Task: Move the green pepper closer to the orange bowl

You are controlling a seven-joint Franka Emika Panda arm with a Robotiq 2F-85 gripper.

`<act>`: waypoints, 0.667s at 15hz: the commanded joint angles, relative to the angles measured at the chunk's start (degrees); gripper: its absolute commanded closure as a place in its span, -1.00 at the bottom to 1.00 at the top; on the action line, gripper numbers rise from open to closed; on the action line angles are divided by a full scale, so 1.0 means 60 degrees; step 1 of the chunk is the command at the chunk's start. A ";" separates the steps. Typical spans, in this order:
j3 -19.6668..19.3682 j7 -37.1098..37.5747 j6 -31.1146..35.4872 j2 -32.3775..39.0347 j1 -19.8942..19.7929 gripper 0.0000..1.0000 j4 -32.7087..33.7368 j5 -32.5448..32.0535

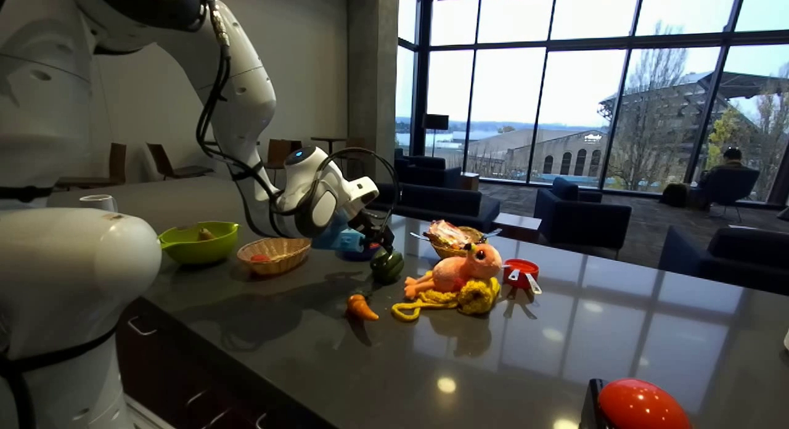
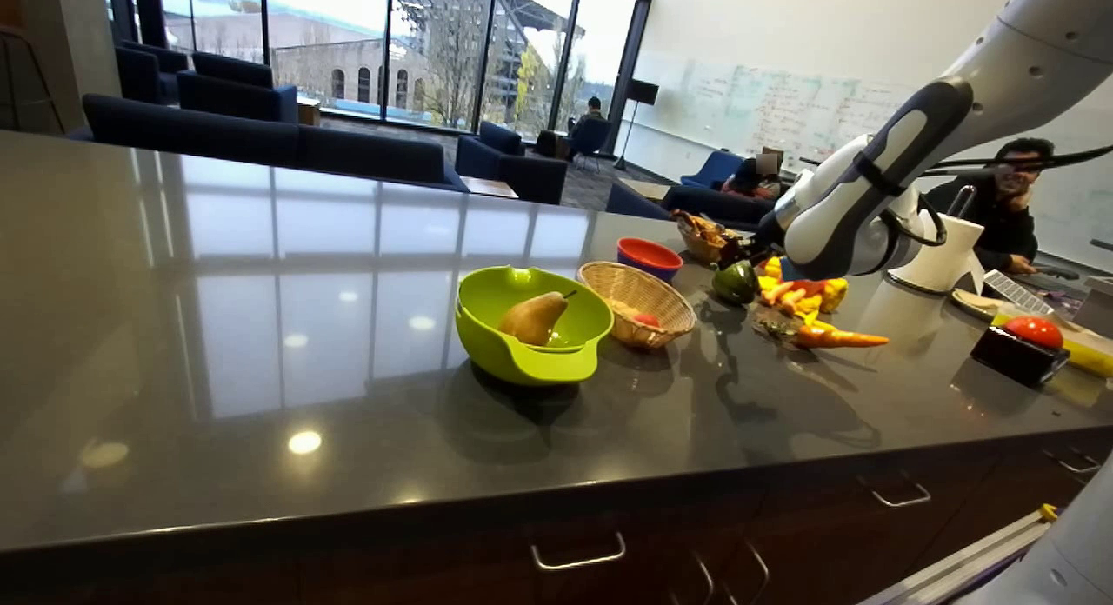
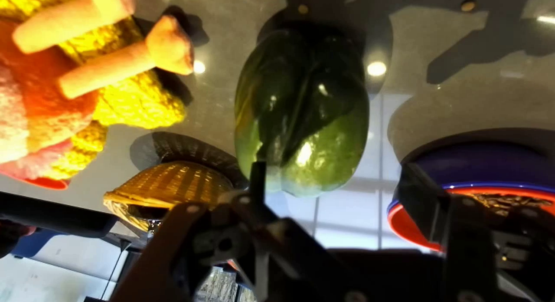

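Your green pepper lay just beside the plush toy: left of the toy in both exterior views, right of it in the wrist view. Your gripper hung on that same side of the toy, above the pepper, its fingers well apart. The wrist view showed you the pepper before the gap, set toward the finger on the toy's side; that fingertip overlapped the pepper's near end, though you could not tell whether it touched. The finger farther from the toy stood clear of the green skin. The pepper's long axis ran roughly square to a line joining the fingertips, one end by the gripper, the other pointing away beside the toy's legs. The body looked plump, glossy and dark green, parted by a slanting crease, paler yellow-green at the near end, with bright highlights and a yellowish tint along the flank facing the toy.
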 commanded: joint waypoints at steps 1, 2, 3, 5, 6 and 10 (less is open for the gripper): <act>-0.0377 -0.0479 -0.0156 -0.0770 0.0344 -1.00 -0.0477 0.0032; -0.0597 -0.0713 -0.0317 -0.0925 0.0581 -1.00 -0.0527 0.0136; -0.0684 -0.0896 -0.0524 -0.1228 0.0699 -1.00 -0.0646 0.0034; -0.0857 -0.1256 -0.1097 -0.1890 0.0987 -1.00 -0.0842 -0.0114; -0.0895 -0.1392 -0.1449 -0.2177 0.1104 -1.00 -0.0902 -0.0141; 0.1187 -0.1591 -0.3095 -0.3173 -0.0711 -1.00 -0.0911 -0.0479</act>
